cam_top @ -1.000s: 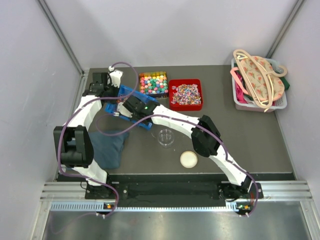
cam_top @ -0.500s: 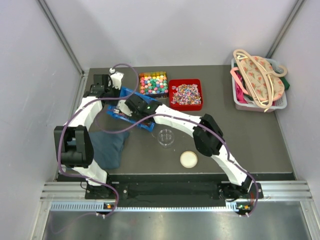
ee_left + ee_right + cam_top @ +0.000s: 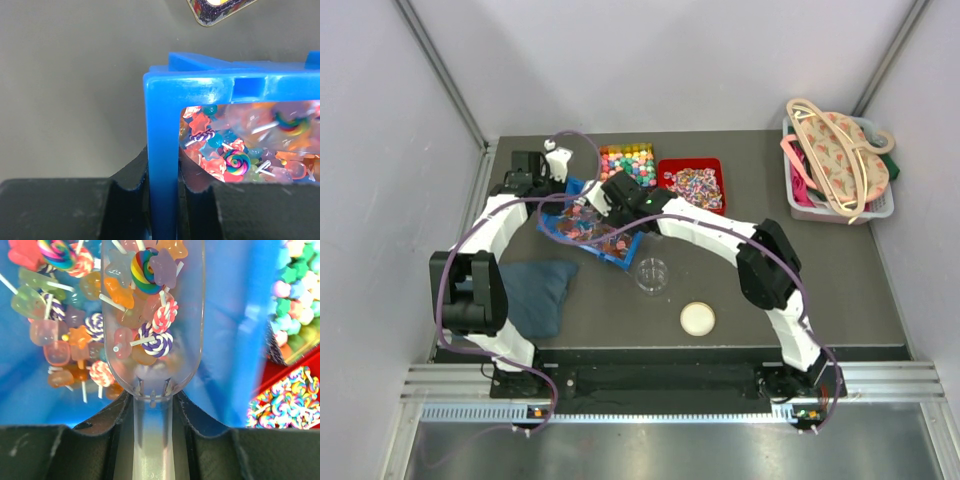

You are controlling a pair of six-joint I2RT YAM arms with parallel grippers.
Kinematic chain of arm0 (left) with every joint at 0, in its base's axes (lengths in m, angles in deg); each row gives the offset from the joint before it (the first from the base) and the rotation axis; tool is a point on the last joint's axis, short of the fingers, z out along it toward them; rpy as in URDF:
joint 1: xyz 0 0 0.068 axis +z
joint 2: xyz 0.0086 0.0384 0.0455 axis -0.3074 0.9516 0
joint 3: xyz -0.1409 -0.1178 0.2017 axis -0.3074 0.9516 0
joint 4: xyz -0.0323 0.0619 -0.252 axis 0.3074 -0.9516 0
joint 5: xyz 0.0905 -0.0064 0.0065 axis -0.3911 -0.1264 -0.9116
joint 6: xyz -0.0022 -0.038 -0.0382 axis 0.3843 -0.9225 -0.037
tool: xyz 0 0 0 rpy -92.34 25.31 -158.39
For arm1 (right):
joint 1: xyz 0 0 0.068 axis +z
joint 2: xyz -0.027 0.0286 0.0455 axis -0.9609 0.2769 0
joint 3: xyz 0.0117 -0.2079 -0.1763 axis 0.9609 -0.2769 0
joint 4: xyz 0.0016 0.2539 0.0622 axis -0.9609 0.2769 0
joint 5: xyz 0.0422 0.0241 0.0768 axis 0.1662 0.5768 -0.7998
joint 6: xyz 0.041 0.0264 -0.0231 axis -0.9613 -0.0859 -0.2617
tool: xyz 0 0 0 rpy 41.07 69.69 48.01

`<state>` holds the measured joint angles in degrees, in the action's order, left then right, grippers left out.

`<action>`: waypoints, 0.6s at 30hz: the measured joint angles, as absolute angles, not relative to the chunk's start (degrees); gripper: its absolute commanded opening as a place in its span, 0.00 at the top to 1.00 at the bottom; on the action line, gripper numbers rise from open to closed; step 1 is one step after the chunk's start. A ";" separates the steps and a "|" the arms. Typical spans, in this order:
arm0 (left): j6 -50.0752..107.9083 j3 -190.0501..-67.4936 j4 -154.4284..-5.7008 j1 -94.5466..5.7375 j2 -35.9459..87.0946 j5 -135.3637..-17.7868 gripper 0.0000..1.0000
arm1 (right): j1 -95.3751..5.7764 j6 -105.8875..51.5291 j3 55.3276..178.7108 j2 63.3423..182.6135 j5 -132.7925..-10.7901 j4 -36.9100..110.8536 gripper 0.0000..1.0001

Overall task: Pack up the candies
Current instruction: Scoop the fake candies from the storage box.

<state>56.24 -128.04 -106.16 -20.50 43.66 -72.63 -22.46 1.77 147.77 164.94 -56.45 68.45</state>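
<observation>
Candies (image 3: 698,185) in a tray (image 3: 695,215) at rear; dish (image 3: 652,273) before it, lid (image 3: 697,319) nearer; basket (image 3: 878,209) rear right; cloth (image 3: 535,297) near left.

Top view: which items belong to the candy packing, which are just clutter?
Job: candies, clear scoop, blue tray, red tray, multicoloured candy tray; likely clear cup and cream lid.
Lying about: dark blue cloth, basket with bag and hangers.
</observation>
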 measured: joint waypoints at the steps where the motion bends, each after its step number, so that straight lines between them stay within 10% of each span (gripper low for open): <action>1: 56.24 -128.00 -106.29 -20.50 43.66 -72.59 1.00 | -22.77 1.42 147.31 164.26 -56.86 68.32 1.00; 18: 55.63 -127.82 -106.64 -20.08 43.66 -72.45 1.00 | -23.23 3.23 138.05 152.35 -65.30 71.93 1.00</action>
